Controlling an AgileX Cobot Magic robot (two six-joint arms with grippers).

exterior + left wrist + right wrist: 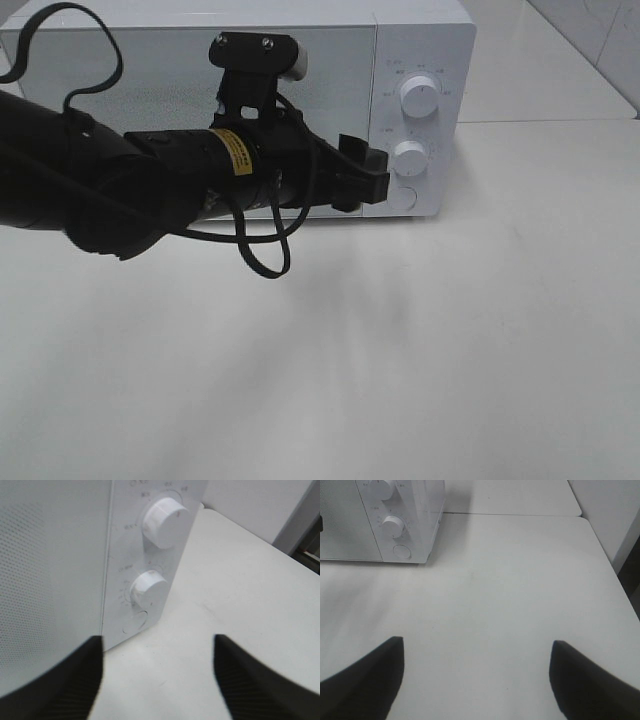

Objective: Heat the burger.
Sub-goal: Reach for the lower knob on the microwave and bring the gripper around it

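Hovering near one microwave's two knobs, one left end effector.

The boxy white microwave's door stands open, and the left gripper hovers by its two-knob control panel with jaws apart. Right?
No: the door of the boxy white microwave is shut, flush with the control panel, as the exterior high view shows. The left gripper is by that panel, jaws apart.

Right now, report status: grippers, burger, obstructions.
Left gripper open, empty, by the lower knob of the microwave. Right gripper open, empty, above the table. Burger not in view; door shut. No obstruction seen.
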